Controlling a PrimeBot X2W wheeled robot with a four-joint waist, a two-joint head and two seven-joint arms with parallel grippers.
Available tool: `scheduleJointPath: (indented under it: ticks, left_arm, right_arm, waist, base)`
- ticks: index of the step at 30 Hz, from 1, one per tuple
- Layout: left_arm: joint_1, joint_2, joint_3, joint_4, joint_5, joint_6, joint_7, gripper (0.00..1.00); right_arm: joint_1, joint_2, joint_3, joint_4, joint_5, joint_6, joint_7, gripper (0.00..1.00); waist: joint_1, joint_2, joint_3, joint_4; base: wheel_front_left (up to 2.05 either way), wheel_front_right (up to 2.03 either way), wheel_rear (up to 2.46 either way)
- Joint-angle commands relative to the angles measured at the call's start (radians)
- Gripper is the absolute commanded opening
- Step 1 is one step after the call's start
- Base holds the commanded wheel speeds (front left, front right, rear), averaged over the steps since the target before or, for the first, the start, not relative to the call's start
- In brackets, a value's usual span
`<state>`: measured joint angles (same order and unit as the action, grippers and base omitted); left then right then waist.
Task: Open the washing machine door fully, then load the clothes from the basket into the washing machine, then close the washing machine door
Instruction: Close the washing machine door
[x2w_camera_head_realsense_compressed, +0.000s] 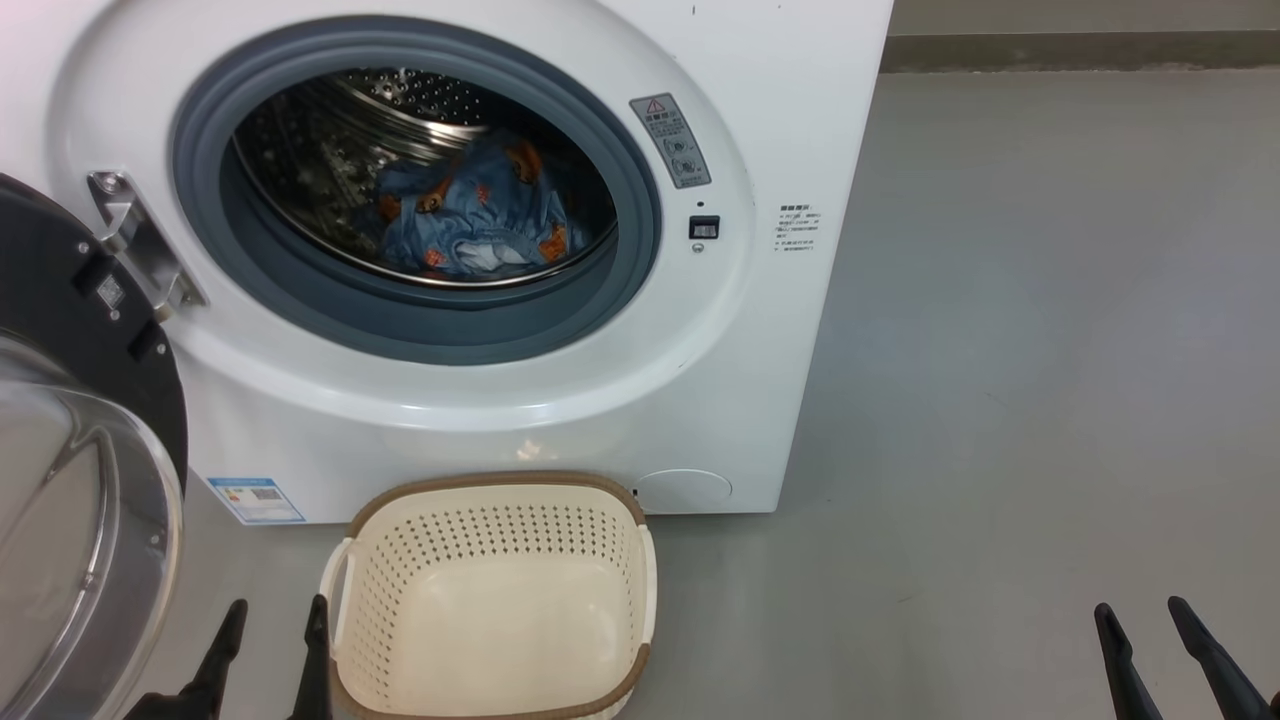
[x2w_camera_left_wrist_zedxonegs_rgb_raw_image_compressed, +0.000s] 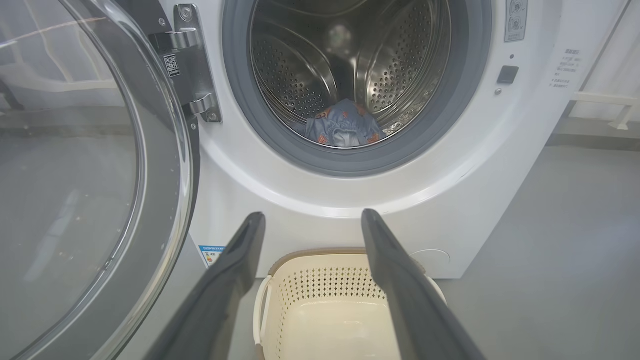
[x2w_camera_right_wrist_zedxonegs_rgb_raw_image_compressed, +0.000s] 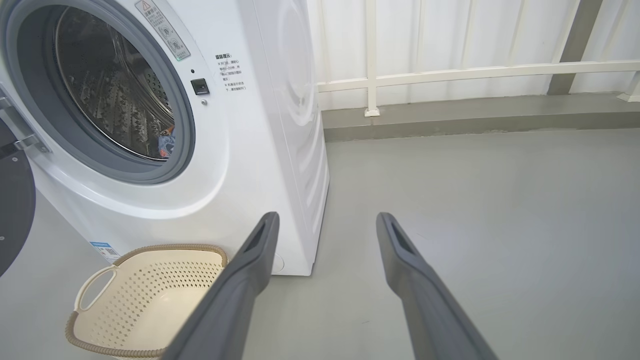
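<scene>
Now, washer: the white boxy front-loading washing machine (x2w_camera_head_realsense_compressed: 480, 400) stands on the grey floor (x2w_camera_head_realsense_compressed: 1050, 350), its round mouth uncovered, with a grey-blue rubber gasket (x2w_camera_head_realsense_compressed: 420, 330) ringing the perforated steel drum (x2w_camera_head_realsense_compressed: 300, 150).
Door: the large round black-rimmed washing machine door (x2w_camera_head_realsense_compressed: 85, 450), with its bulging clear glass bowl, hangs swung wide on a metal hinge (x2w_camera_head_realsense_compressed: 140, 240) at the washer's left side.
Clothes: the soft light-blue clothes (x2w_camera_head_realsense_compressed: 470, 215), printed with small orange-brown figures, lie bunched at the bottom of the drum, behind the gasket.
Basket: the small cream-white perforated plastic basket (x2w_camera_head_realsense_compressed: 490, 482), brown woven-look rim, sits on the floor just in front of the washer and below its mouth, its pale bottom bare.
Left gripper (x2w_camera_head_realsense_compressed: 279, 602): two long dark fingers spread apart, gripping nothing, low between the basket's left handle and the door.
Right gripper (x2w_camera_head_realsense_compressed: 1139, 604): fingers likewise parted, holding nothing, over the floor well to the right of basket and washer.
</scene>
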<state>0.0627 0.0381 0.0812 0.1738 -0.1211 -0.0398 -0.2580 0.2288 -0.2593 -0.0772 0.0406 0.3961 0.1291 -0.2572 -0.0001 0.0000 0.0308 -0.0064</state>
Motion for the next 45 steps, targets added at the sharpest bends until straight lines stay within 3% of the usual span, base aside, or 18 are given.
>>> scheduleJointPath:
  ticks: [1,14,31,45]
  left_arm:
    - [-0.011,0.012,0.030,-0.031,0.000,0.005,-0.004,1.00]
    - [-0.009,0.012,0.018,-0.024,-0.006,0.011,-0.004,1.00]
    - [0.002,0.012,0.018,-0.040,-0.015,-0.004,-0.004,1.00]
    - [-0.003,0.012,0.004,-0.031,-0.015,-0.003,-0.004,1.00]
  right_arm:
    - [-0.006,-0.027,0.016,-0.027,-0.015,0.002,-0.005,1.00]
    - [-0.004,-0.025,0.018,-0.023,-0.017,0.002,-0.005,1.00]
    - [-0.001,-0.022,0.018,-0.024,-0.016,0.002,-0.005,1.00]
    - [-0.006,-0.018,0.028,-0.027,-0.018,0.002,-0.005,1.00]
  waist:
    - [0.0001,0.0000,0.002,0.001]
    - [0.0001,0.0000,-0.008,0.005]
    - [0.0001,0.0000,-0.020,0.011]
    - [0.0001,0.0000,-0.021,0.029]
  base:
    - [0.00,0.00,0.00]
    - [-0.10,0.10,0.00]
    - [-1.30,1.30,0.00]
    - [-0.15,0.15,0.00]
